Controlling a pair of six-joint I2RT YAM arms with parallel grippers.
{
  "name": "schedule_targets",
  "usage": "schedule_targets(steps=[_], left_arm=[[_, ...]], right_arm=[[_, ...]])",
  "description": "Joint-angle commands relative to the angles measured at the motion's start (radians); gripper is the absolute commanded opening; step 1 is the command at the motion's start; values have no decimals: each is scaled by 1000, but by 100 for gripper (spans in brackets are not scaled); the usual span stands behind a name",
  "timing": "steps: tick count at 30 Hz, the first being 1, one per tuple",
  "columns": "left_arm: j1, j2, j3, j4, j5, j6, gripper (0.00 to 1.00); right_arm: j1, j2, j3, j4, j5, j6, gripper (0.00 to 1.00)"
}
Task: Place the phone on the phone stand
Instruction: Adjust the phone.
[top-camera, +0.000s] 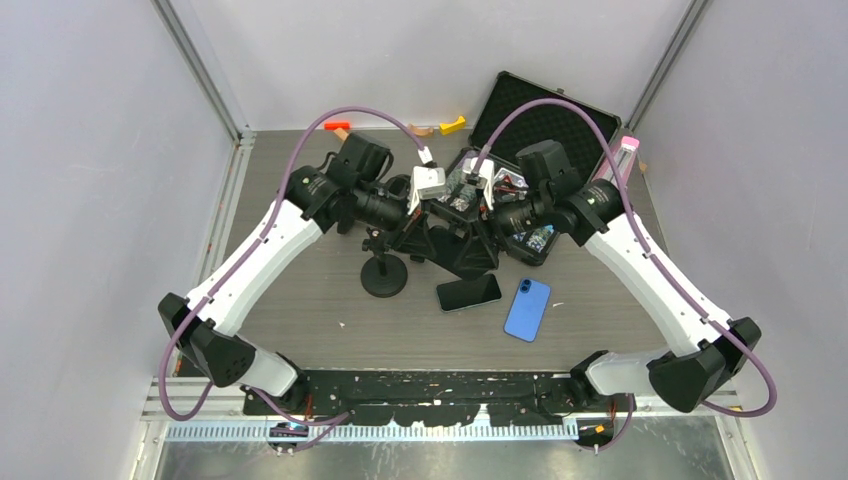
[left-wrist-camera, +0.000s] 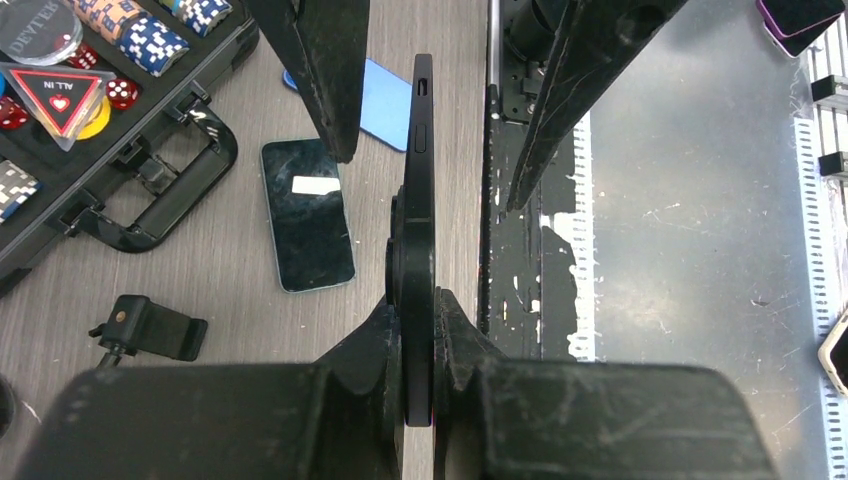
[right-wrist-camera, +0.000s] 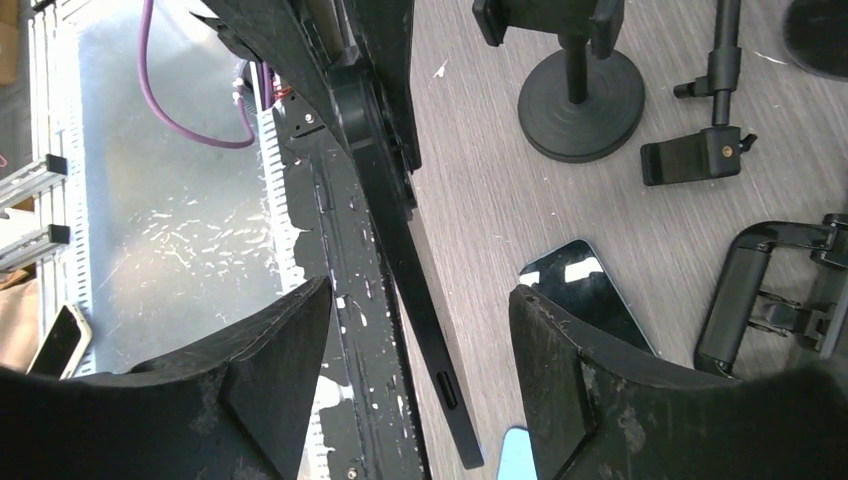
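Observation:
A black phone (left-wrist-camera: 420, 180) is held edge-on above the table, and my left gripper (left-wrist-camera: 437, 300) is shut on its near end. Both left fingers press its flat faces. My right gripper (right-wrist-camera: 420, 292) stands open around the phone's (right-wrist-camera: 432, 340) far end, with a gap on each side. From above, both grippers meet over the table's middle, left gripper (top-camera: 425, 225) and right gripper (top-camera: 482, 235). The black phone stand (top-camera: 384, 275), with a round base, stands just front-left of them; its base (right-wrist-camera: 580, 105) also shows in the right wrist view.
A dark-screened phone (top-camera: 468, 292) and a blue phone (top-camera: 527, 309) lie flat in front of the grippers. An open black case (top-camera: 545, 125) with poker chips (left-wrist-camera: 150, 40) sits behind. A black clamp (left-wrist-camera: 150, 328) on a jointed rod lies on the wood. The metal rail (top-camera: 420, 385) runs along the near edge.

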Motion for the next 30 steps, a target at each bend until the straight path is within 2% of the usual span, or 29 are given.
schedule_targets(steps=[1, 4, 6, 8, 9, 10, 11, 12, 16, 17, 21, 24, 27, 30], left_arm=[[-2, -23, -3, 29, 75, 18, 0], [-2, -22, -16, 40, 90, 13, 0], [-3, -25, -22, 42, 96, 14, 0], [-2, -29, -32, 49, 99, 13, 0], [-2, -34, -37, 56, 100, 9, 0], [-2, -37, -41, 64, 102, 4, 0], [-3, -40, -45, 71, 105, -2, 0], [-3, -42, -47, 78, 109, -9, 0], [-1, -44, -49, 119, 121, -49, 0], [0, -42, -49, 136, 122, -63, 5], [33, -47, -64, 252, 130, -201, 50], [104, -71, -121, 482, 165, -411, 72], [195, -94, -205, 786, 222, -685, 82], [252, -109, -295, 1085, 252, -918, 86]], right_arm=[[11, 5, -2, 84, -67, 30, 68], [13, 16, -7, 109, -80, 55, 62], [13, 22, -9, 118, -85, 62, 53], [13, 26, -10, 120, -84, 64, 40], [13, 26, -11, 122, -81, 64, 26], [13, 24, -14, 128, -80, 66, 18], [13, 20, -19, 132, -73, 75, 6], [13, 16, -23, 146, -69, 81, 2], [3, -6, -33, 192, -51, 126, 0], [-1, -13, -31, 203, -52, 154, 0], [-42, -28, -15, 271, -57, 244, 0], [-73, -53, -8, 341, -45, 296, 0], [-91, -68, -3, 399, -35, 366, 0], [-109, -72, 11, 435, -41, 423, 0]])
